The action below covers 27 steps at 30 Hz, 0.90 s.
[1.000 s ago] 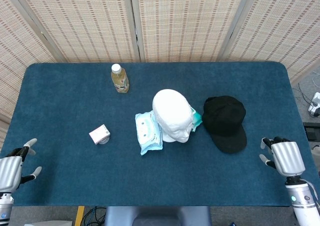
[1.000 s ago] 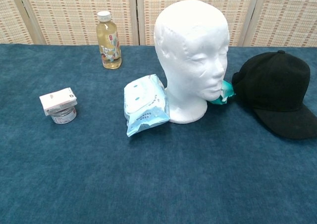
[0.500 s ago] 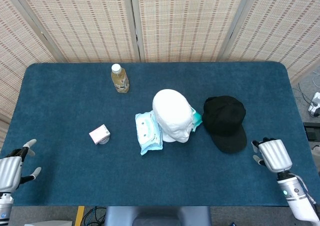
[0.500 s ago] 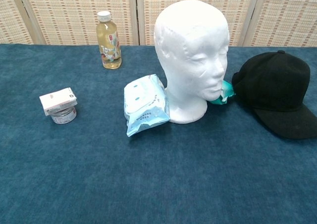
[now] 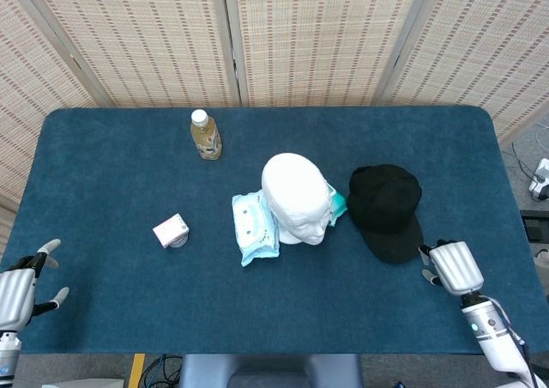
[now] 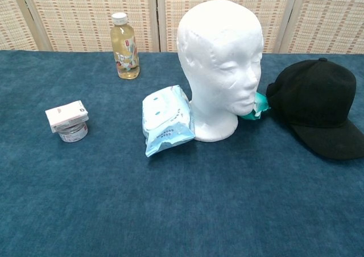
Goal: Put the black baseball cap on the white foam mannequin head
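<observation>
The black baseball cap (image 5: 385, 210) lies flat on the blue table, brim toward the front edge; in the chest view the cap (image 6: 319, 109) is at the right. The white foam mannequin head (image 5: 296, 197) stands just left of it, bare, and in the chest view the mannequin head (image 6: 220, 63) faces right. My right hand (image 5: 452, 267) hovers close to the brim's right front corner, fingers apart, holding nothing. My left hand (image 5: 19, 292) stays at the front left corner, empty with fingers spread. Neither hand shows in the chest view.
A light blue wipes pack (image 5: 254, 227) leans against the mannequin's left side. A teal packet (image 5: 337, 203) sits between mannequin and cap. A small pink-white box on a tin (image 5: 171, 231) and a drink bottle (image 5: 205, 135) stand further left. Woven screens back the table.
My right hand has moved mainly down, closer to the table beside the cap's brim. The left hand and all objects stayed put.
</observation>
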Available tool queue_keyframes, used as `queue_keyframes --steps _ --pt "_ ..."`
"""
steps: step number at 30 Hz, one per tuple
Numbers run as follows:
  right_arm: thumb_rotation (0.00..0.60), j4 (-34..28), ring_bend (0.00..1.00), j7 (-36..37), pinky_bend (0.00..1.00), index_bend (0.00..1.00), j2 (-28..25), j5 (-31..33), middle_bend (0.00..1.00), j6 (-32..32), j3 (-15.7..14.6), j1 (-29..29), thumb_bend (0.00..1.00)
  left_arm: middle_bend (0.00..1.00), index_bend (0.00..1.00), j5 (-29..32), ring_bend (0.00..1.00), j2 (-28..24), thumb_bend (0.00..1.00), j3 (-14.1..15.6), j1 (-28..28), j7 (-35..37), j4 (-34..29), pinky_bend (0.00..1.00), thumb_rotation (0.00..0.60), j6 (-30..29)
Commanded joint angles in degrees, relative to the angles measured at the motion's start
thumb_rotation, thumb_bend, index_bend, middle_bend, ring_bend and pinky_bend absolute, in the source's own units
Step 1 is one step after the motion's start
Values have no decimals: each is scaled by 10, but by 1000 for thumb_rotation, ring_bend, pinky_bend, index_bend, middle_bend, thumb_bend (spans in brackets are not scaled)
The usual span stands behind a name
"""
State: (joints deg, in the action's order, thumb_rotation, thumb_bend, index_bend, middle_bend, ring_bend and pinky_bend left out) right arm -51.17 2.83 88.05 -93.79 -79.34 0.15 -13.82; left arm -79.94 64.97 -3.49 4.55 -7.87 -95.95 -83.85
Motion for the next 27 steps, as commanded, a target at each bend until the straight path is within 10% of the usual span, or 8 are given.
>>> queue_keyframes --steps 1,27 --pt "600 27 631 15 727 660 19 3 845 3 1 -6 0 418 169 2 324 0 189 0 0 0 1 477 600 1" --pt "600 187 634 89 731 665 119 3 847 5 -3 -39 0 420 170 8 327 -7 190 -2 -3 5 -6 480 600 0"
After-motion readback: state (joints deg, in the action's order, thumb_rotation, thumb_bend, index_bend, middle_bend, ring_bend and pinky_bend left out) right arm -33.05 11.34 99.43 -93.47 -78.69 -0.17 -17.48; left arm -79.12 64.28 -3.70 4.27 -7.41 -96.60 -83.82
